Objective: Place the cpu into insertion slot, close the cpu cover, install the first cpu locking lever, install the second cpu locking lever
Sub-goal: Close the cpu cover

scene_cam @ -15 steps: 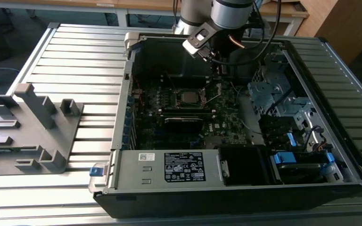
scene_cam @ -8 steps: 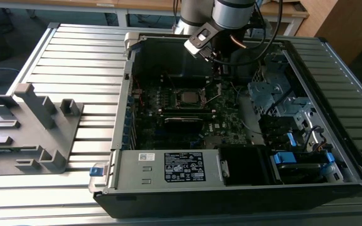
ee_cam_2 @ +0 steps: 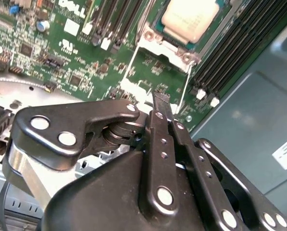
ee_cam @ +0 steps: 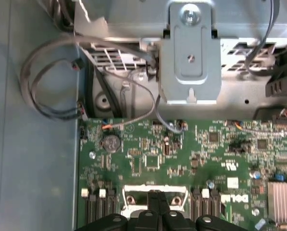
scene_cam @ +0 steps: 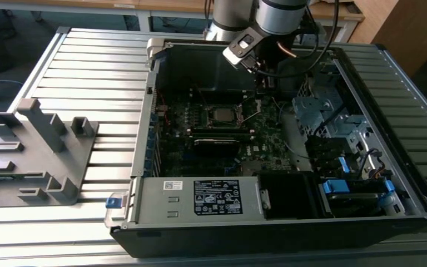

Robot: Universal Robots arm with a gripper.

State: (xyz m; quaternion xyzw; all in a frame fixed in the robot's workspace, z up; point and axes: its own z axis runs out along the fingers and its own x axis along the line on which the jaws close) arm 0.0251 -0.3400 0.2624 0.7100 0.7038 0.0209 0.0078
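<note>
The cpu [ee_cam_2: 190, 18], a small square chip with a pale metal top, sits in its socket on the green motherboard [ee_cam_2: 81, 53]; the exterior view shows the cpu [scene_cam: 219, 115] mid-board. The cpu cover [ee_cam_2: 155, 44], a silvery frame, stands open at the socket's edge nearest my gripper. The cover's thin side arms run from the socket's edge toward my gripper. My gripper [ee_cam_2: 161, 97] hangs above the board just off the socket's edge, its black fingers [ee_cam_2: 158, 130] pressed together with nothing between them. In the exterior view my gripper [scene_cam: 264, 84] is behind the socket, toward the case's back wall.
The open computer case [scene_cam: 147, 167] lies on a slatted metal table [scene_cam: 87, 61]. Memory slots [ee_cam_2: 230, 48] flank the socket. A metal bracket [ee_cam: 191, 53], loose cables [ee_cam: 42, 82] and a coin battery [ee_cam: 111, 142] are near the board's edge. A grey fixture [scene_cam: 35, 150] stands at the exterior view's left.
</note>
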